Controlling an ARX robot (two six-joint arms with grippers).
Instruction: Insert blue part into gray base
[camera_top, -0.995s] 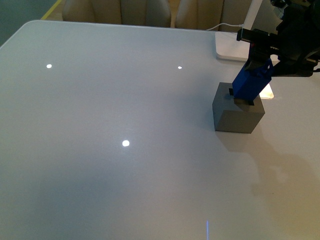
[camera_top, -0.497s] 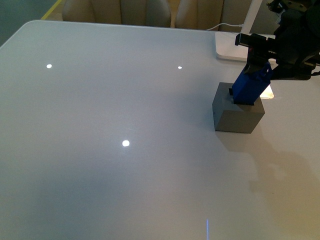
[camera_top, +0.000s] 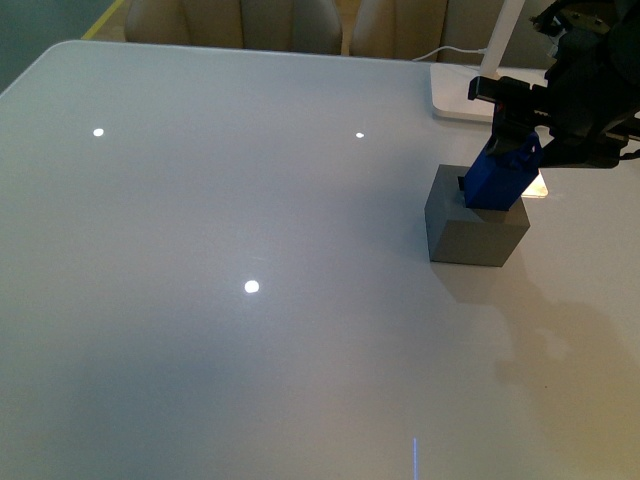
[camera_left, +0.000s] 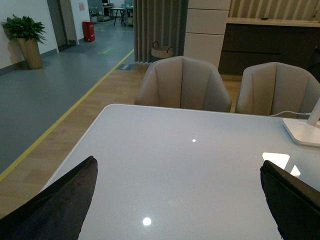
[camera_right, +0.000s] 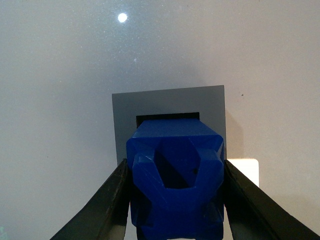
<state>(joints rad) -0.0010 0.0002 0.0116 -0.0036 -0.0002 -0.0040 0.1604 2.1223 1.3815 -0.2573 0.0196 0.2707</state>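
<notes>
At the far right of the tabletop (camera_top: 250, 380), the gray base (camera_top: 475, 232) stands just in front of a white lamp foot (camera_top: 458, 98). The blue part (camera_top: 500, 176) has its lower end in the base's square top hole, and it leans up and to the right toward the right claw (camera_top: 520, 112). In the right wrist view, that claw's fingers (camera_right: 107, 205) are pressed against both flanks of the part, with the looped handle end facing the camera.

The part looks like rigid, light moulded plastic with smooth, fairly slick faces. A firm squeeze on the flat sides below the handle, as it is held now, seems the soundest hold. Its stiffness means any tilt is likely to jam it against the hole's rim rather than give. The base seems light enough to skid if pushed sideways.

The left claw (camera_left: 177, 165) is spread wide and holds nothing, well away from the base.

Compared with a second ago, the right claw sits a little lower, and less of the blue part shows above the base. It has sunk deeper but is not yet upright. The base has not moved.
</notes>
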